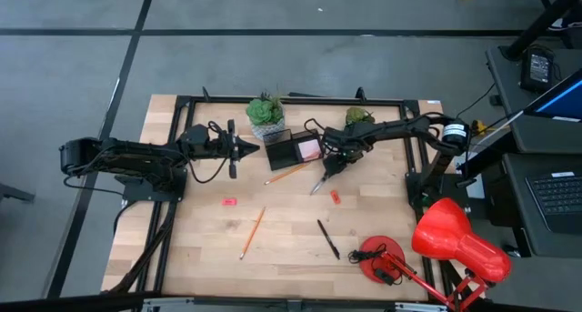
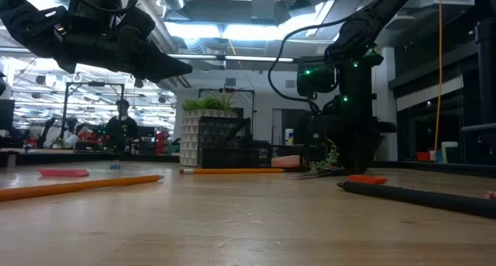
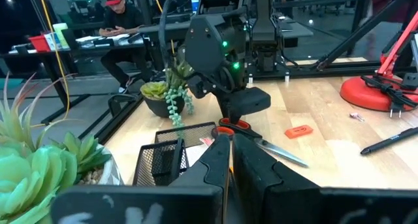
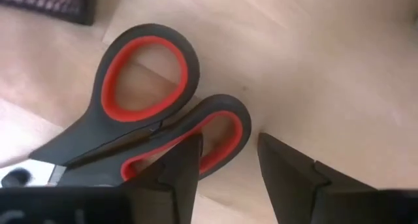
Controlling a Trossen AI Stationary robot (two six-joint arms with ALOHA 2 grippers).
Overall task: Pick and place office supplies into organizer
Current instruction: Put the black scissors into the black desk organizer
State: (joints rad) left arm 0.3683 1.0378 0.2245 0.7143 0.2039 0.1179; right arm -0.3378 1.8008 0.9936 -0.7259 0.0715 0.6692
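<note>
**Around the Wooden Table**

A red desk lamp (image 1: 452,242) lies at one corner of the wooden table (image 1: 200,248), its round base (image 1: 380,257) resting on the boards. Two potted succulents, one pale green (image 1: 265,112) and one trailing (image 1: 359,116), stand along the far edge. Beyond it, a seated person in a cap (image 3: 121,25) leans over a desk.

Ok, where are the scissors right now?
In the high view the scissors lie on the table right of centre, just in front of the organizer, with the open right gripper directly over their handles.
</note>
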